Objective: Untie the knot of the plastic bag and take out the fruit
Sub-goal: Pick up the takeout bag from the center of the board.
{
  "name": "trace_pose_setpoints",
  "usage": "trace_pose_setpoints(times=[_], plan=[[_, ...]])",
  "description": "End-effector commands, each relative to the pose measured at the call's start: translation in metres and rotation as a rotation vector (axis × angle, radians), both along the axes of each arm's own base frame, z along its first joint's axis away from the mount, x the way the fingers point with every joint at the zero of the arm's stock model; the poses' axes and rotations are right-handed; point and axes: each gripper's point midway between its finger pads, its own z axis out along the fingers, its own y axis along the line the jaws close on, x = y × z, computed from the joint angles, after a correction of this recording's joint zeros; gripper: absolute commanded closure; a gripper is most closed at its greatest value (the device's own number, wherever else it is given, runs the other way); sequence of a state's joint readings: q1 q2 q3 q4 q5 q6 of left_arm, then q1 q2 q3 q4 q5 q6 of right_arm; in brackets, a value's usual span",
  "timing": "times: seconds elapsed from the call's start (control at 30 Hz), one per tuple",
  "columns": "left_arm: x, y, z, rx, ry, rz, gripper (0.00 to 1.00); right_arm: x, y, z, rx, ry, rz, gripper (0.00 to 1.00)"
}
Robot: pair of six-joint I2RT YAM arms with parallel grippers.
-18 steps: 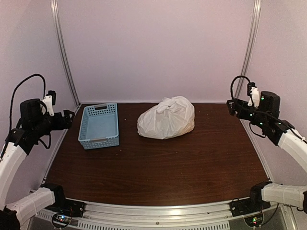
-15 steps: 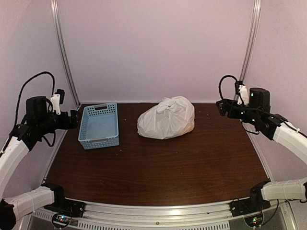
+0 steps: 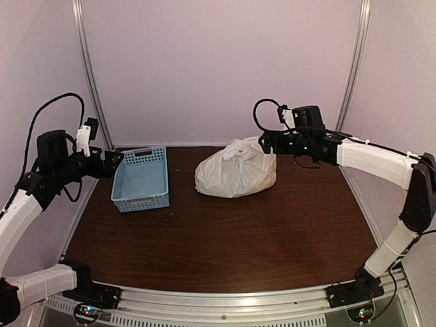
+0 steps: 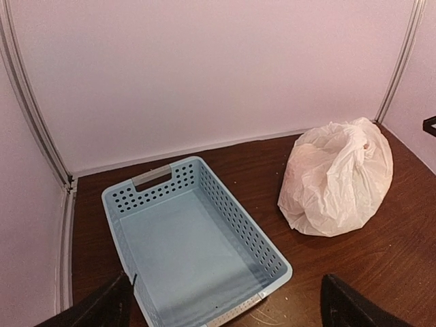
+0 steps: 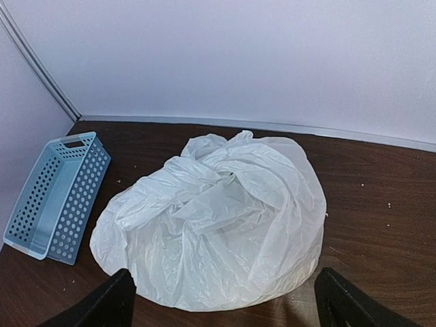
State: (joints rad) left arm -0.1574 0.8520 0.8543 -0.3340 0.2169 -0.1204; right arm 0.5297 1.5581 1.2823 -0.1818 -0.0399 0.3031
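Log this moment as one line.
left gripper open near blue basket | right gripper open near plastic bag | knot tied | fruit hidden

1. Top external looks down from above and behind the arm bases, far enough to hold the whole table (image 3: 225,252).
2. Left wrist looks forward past the left gripper (image 4: 228,303), near the blue basket (image 4: 197,252); plastic bag (image 4: 337,180) ahead-right.
3. Right wrist faces the plastic bag close ahead of the right gripper (image 5: 225,298); blue basket ahead-left.
4. All three share both.

Thin, crinkly white plastic bag (image 5: 218,225) — perforated matt blue plastic basket (image 4: 197,252) — glossy dark wood-grain table (image 3: 225,238).
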Motion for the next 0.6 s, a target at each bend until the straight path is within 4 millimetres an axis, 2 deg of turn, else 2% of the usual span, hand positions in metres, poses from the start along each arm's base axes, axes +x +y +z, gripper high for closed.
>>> trace_pose_setpoints(times=[0.0,0.33,0.57], plan=[[0.001,0.001,0.011,-0.018,-0.055,0.015,0.03,0.024,0.023,0.000,0.038,0.005,-0.060,0.07],[0.002,-0.004,0.003,-0.021,-0.027,-0.012,0.02,0.074,0.065,-0.031,0.044,0.041,-0.147,0.07],[0.001,-0.003,0.002,-0.022,-0.026,-0.011,0.03,0.094,0.072,-0.051,0.007,0.055,-0.231,0.09]])
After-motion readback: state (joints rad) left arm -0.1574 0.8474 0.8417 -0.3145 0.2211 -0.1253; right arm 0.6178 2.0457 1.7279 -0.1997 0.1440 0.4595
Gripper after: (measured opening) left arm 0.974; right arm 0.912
